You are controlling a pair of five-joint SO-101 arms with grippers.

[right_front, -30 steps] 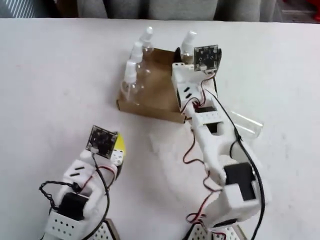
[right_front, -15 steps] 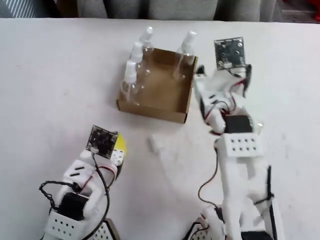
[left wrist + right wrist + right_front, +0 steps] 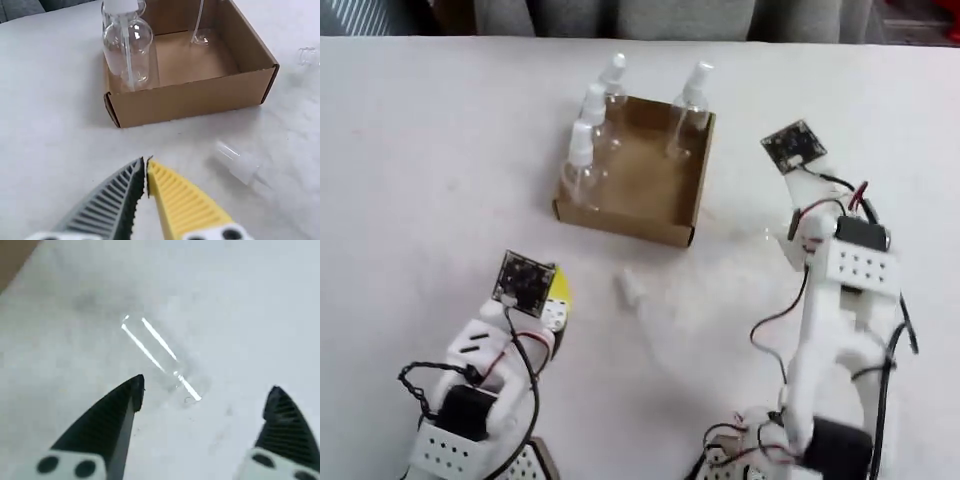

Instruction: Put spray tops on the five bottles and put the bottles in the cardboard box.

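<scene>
Cardboard box (image 3: 620,226) sat open in the middle of the white bench (image 3: 440,150), and four of the bottles stood upright inside it, spray tops on! Three lined the box's left wall in the high view: the nearest (image 3: 582,172), the middle one (image 3: 595,118) and the far one (image 3: 612,80). The fourth (image 3: 690,105) stood in the far right corner. The brown floor between them lay bare.

Out on the bench, just in front of the box, a loose spray top (image 3: 628,288) lay on its side, touching nothing. The left wrist view caught it too (image 3: 239,162), off to the yellow side of that arm's jaws.

The left arm (image 3: 480,385) sat low near the bench's front edge, pointing towards the box. The left jaws were closed and empty, the grey finger (image 3: 115,195) and the yellow finger (image 3: 180,200) meeting at their tips over bare bench, short of the box's front wall.

Over on the other side, the right arm (image 3: 840,290) stood to the right of the box, well apart from it. The right jaws gaped wide open, gripping nothing, one black finger (image 3: 110,425) on each side. Between and just beyond those tips lay the fifth bottle (image 3: 160,357), clear, with no top, flat on the bench. No finger could be seen touching it.
</scene>
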